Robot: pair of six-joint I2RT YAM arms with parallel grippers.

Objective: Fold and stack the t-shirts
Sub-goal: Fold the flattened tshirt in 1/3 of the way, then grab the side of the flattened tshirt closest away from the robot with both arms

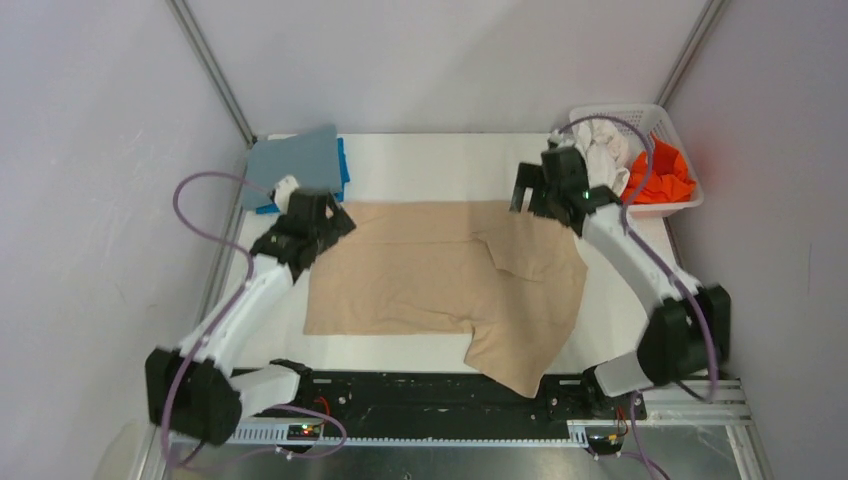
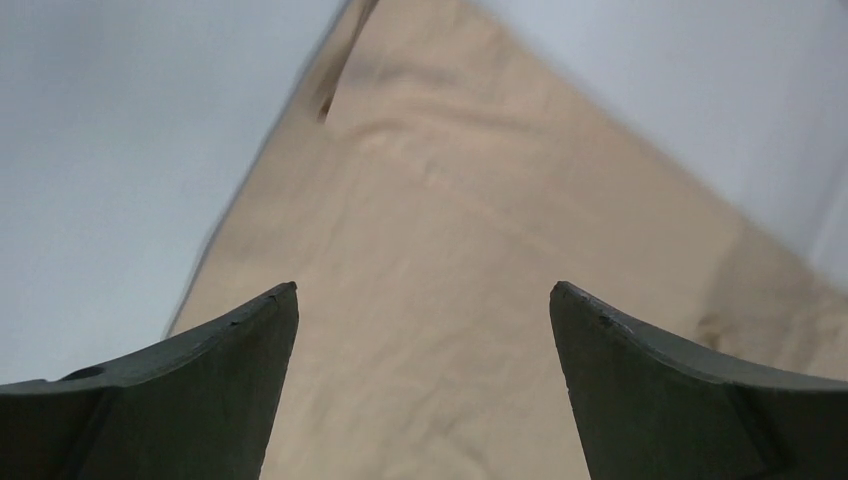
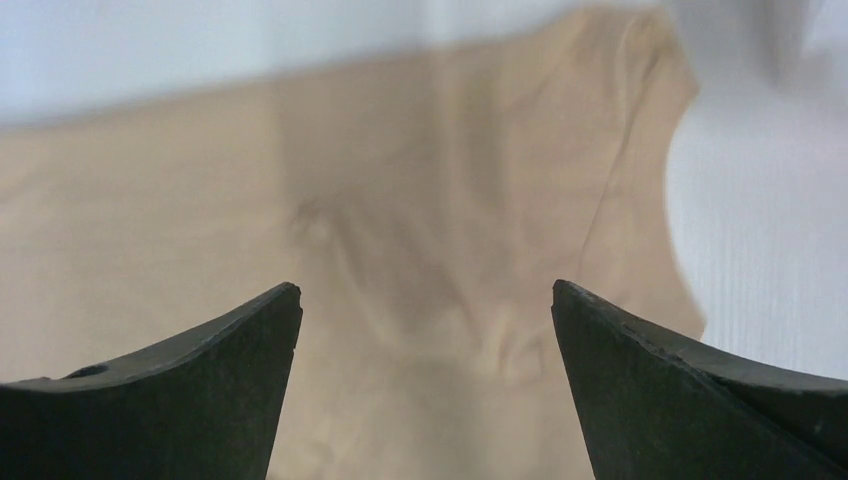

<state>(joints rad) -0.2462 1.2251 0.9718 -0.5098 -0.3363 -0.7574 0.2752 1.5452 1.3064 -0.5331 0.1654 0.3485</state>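
Note:
The tan t-shirt (image 1: 440,280) lies spread on the white table, one sleeve hanging toward the near edge. It fills the left wrist view (image 2: 440,250) and the right wrist view (image 3: 420,230). My left gripper (image 1: 338,222) is open and empty above the shirt's far left corner. My right gripper (image 1: 528,196) is open and empty above the shirt's far right corner. A grey-blue shirt (image 1: 295,163) lies folded on a bright blue shirt (image 1: 343,165) at the far left. A white shirt (image 1: 605,150) and an orange shirt (image 1: 662,177) lie crumpled in the basket.
The white lattice basket (image 1: 620,112) stands at the far right corner. Metal frame posts rise at the back corners. The black arm mounting rail runs along the near edge of the table (image 1: 440,160).

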